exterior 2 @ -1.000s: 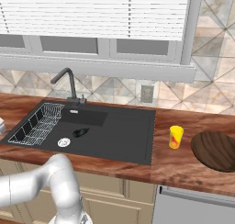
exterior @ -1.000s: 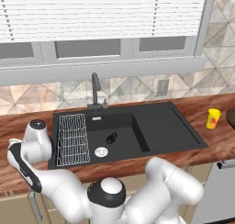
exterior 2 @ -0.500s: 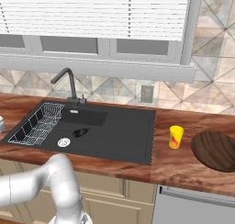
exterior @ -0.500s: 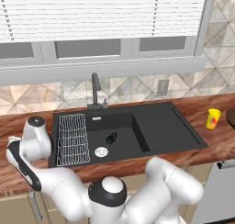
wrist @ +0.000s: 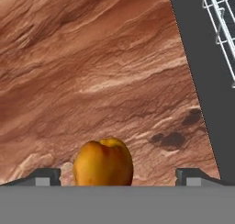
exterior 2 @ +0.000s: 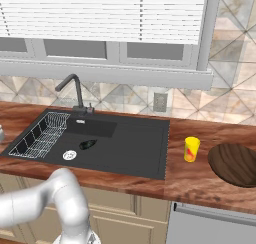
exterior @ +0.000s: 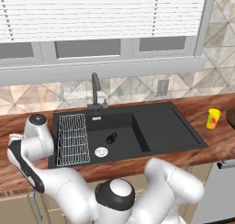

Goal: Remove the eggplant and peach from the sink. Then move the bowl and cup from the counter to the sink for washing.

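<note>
Tool [wrist: 117, 177] open, tips wide apart at bottom of hand view, nothing gripped. Peach [wrist: 103, 162] between the tips, resting on brown surface [wrist: 92, 81], touching neither tip as far as visible. Black sink [wrist: 197, 81] edge running along right of hand view, wire rack [wrist: 222, 21] at top right corner.

Left base view: arm bent low over surface left of sink [exterior: 165, 126], beside rack [exterior: 72, 138]. Eggplant [exterior: 111, 137] lying on basin floor, near silver drain [exterior: 101, 151], apart from it. Faucet [exterior: 95, 92] upright behind basin. Drainboard on right of sink. Cup [exterior: 213, 118] upright on surface [exterior: 220, 140] right of sink, well apart from it. Bowl [exterior: 231, 118] cut by right edge, just beside cup.

Right base view: eggplant [exterior 2: 88, 144] in basin, drain [exterior 2: 69, 155] near it on the front left. Rack [exterior 2: 42, 133] on left side of sink [exterior 2: 140, 148]. Faucet [exterior 2: 75, 90] at back rim. Cup [exterior 2: 191, 149] upright on surface [exterior 2: 200, 180], red mark on side, just right of sink edge, not touching. Bowl [exterior 2: 234, 163] right of cup, upright, near but apart from it. White arm rising at lower left.
</note>
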Motion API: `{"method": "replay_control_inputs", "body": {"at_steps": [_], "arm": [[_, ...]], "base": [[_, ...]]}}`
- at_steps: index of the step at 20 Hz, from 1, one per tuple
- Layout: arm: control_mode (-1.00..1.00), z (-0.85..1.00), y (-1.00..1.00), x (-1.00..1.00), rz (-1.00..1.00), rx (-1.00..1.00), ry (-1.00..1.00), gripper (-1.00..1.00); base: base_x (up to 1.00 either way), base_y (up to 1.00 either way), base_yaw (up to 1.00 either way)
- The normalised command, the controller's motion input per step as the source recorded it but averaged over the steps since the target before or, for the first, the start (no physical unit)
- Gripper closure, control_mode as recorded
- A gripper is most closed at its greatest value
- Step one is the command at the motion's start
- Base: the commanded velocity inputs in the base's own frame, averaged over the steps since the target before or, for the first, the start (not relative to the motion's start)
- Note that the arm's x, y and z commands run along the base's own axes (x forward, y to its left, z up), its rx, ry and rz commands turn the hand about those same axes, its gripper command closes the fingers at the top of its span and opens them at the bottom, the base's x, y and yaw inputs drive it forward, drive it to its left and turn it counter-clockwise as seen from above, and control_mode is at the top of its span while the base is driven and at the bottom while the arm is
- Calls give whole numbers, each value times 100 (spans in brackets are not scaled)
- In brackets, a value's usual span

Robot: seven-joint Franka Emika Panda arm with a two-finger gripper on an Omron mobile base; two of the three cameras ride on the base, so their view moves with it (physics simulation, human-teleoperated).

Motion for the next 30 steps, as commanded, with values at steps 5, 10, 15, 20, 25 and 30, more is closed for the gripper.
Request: {"method": "replay_control_inputs", "body": {"at_steps": [5,10,15,20,25,30], "arm": [[-100,19,-22,-21,0,0,-3,-100],[-100,13,-31,-21,0,0,0,-100],[-100,6,-36,-18,0,0,0,-100],[-100,10,-36,-13,0,0,-1,-100],[-100,10,-36,-10,0,-1,-1,-100],[-100,7,-35,-9,0,-3,-1,-100]], "base": [[0,0,0],[0,0,0],[0,0,0],[0,0,0],[0,0,0],[0,0,0]]}}
